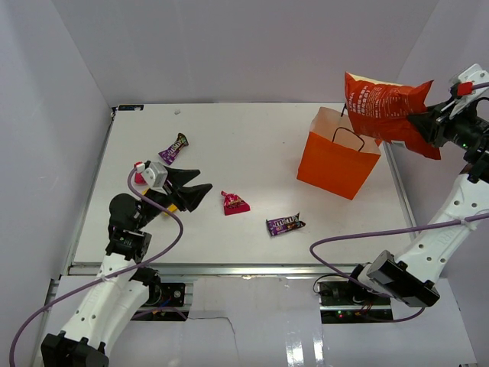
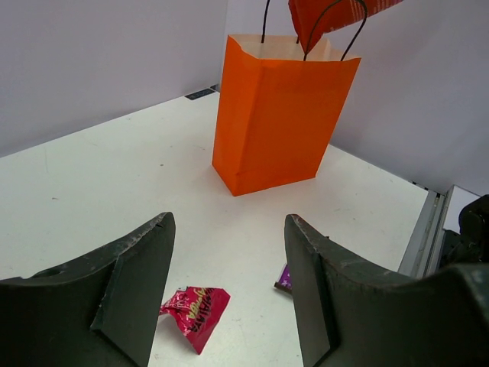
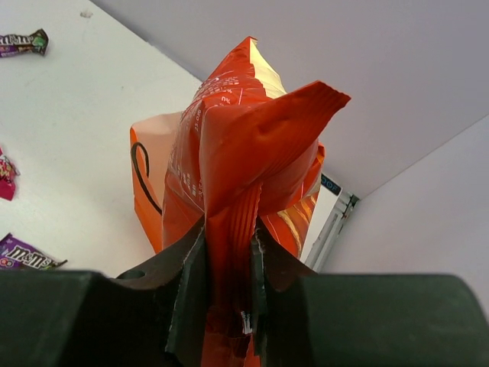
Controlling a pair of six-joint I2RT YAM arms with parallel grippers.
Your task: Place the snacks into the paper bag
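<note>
Here, chip bag place: the chip bag hangs in the air over the far right corner of the table. It overlaps the right side of the paper bag's mouth and reaches out past the table's right edge.
Right tool: the right tool is clamped tight on the chip bag's crimped end seam, both fingers flat against it.
Paper bag place: the paper bag stands upright near the table's right edge with its mouth facing up, just under the chip bag. Whether the two touch cannot be told.
Open room: bare table runs from the paper bag's left side to the sweets and on to the far edge. The pale walls close in the left, far and right sides, and the right one is near the right tool.
Sweets: one magenta packet lies mid-table. The near purple bar is to its right by the front edge, and the far purple bar is well to the left.
Left tool: the left tool sits well above the left of the table, fingers spread wide around nothing, facing the mid-table magenta packet.
Chip bag look: red-orange, crinkly, puffed, with white print.
Paper bag look: bright orange with a pale inside and thin black loop handles.
Counts: one chip bag, one paper bag, two magenta packets, two purple bars, two tools.
</note>
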